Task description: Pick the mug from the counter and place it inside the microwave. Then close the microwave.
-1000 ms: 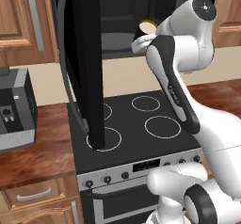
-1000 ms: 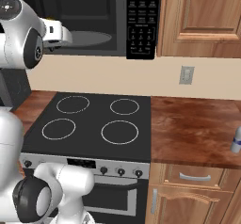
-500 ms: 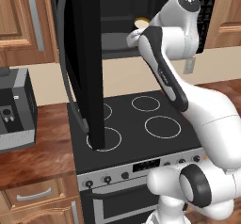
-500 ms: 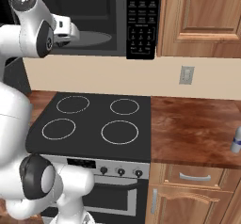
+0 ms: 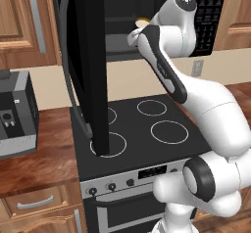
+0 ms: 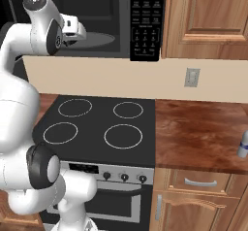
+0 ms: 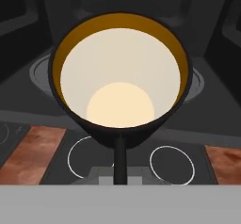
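Note:
In the hand view I look down into the mug (image 7: 120,77), black outside with a pale cream inside. My gripper (image 7: 120,145) is shut on its handle, the dark bar (image 7: 120,162) running up to the mug. The mug hangs over the microwave's floor, with the round turntable (image 7: 41,72) behind it. From the left base view, the mug's pale top (image 5: 142,21) peeks out at the mouth of the microwave (image 5: 120,41), past its open door (image 5: 93,65), at my gripper (image 5: 138,31). The counter (image 6: 203,133) lies to the right of the stove.
Under the microwave sits a black stovetop (image 6: 97,123) with white ring burners. A grey-black appliance (image 5: 14,114) stands on the left counter (image 5: 39,153). A slim bottle (image 6: 243,145) is at the far right counter edge. The microwave's button panel (image 6: 145,21) sits beside wooden cabinets (image 6: 208,16).
The arm has risen and reached forward, carrying the mug a little higher and further into the microwave opening. The gripper has stayed shut on it.

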Controlling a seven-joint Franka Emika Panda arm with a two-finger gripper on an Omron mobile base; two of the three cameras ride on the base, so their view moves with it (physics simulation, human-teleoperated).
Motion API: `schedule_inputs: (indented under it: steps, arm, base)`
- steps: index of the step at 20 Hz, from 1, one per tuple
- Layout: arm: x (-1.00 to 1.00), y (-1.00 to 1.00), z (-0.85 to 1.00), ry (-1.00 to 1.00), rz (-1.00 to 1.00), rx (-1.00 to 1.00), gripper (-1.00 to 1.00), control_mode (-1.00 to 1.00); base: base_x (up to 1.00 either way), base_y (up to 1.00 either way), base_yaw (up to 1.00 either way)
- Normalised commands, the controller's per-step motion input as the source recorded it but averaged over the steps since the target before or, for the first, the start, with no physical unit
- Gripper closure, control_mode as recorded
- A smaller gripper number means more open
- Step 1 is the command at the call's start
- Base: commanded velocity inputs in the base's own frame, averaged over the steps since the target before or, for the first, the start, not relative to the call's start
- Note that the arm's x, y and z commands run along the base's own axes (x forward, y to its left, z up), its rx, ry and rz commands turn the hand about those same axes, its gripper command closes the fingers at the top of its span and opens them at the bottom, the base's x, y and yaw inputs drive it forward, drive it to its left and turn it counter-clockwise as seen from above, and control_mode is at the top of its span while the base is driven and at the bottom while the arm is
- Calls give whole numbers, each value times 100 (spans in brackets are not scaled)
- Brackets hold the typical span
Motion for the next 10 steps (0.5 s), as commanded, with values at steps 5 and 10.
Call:
schedule_inputs:
  steps: [5,10]
  arm:
    - [36,12,0,1,-1,0,100,-100]
    - [27,14,0,1,-1,0,100,-100]
  base:
    - [0,0,0]
    - [0,0,0]
